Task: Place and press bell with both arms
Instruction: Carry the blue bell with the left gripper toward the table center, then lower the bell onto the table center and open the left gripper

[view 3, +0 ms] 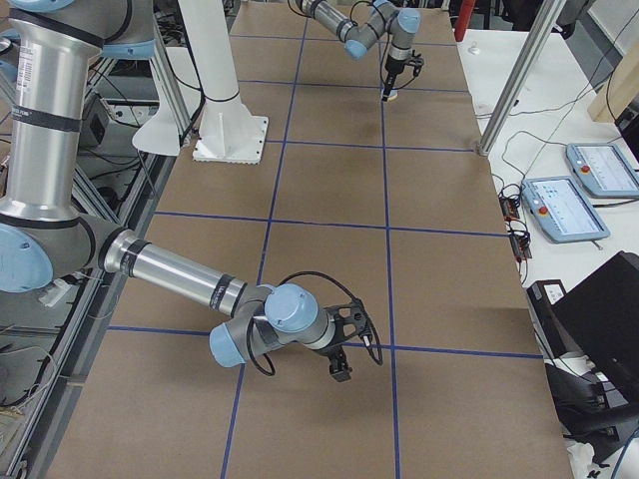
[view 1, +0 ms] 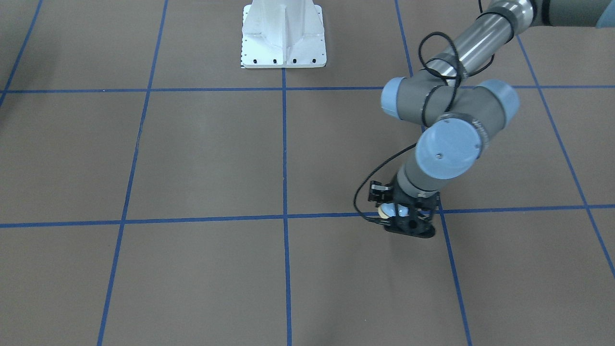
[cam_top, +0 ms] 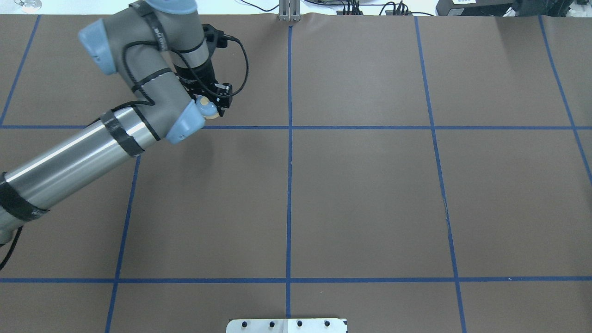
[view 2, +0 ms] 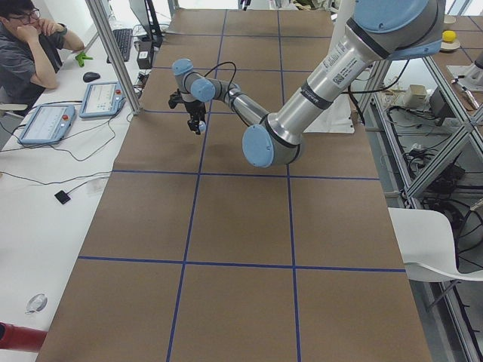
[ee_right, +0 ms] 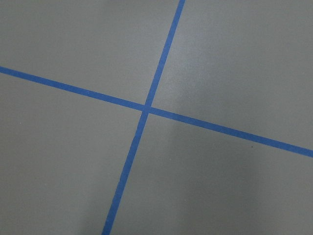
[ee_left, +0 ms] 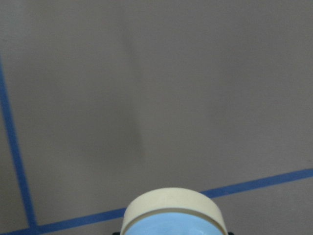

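The bell (view 1: 391, 210) is a small light-blue dome with a cream base. It sits between the fingers of my left gripper (view 1: 399, 215), which is shut on it. In the overhead view the left gripper (cam_top: 213, 104) holds the bell (cam_top: 206, 108) low over the brown table, just beyond a blue tape line. The left wrist view shows the bell's cream rim (ee_left: 173, 208) at the bottom edge. The bell does not touch the table. My right gripper (view 3: 340, 367) shows only in the exterior right view, low over the table, and I cannot tell whether it is open or shut.
The white bolted pedestal (view 1: 283, 38) stands at the robot's side of the table. Blue tape lines (cam_top: 289, 185) divide the brown surface into squares. An operator (view 2: 30, 45) sits beyond the far table edge, next to tablets (view 2: 102, 98) and a frame post (view 2: 113, 53).
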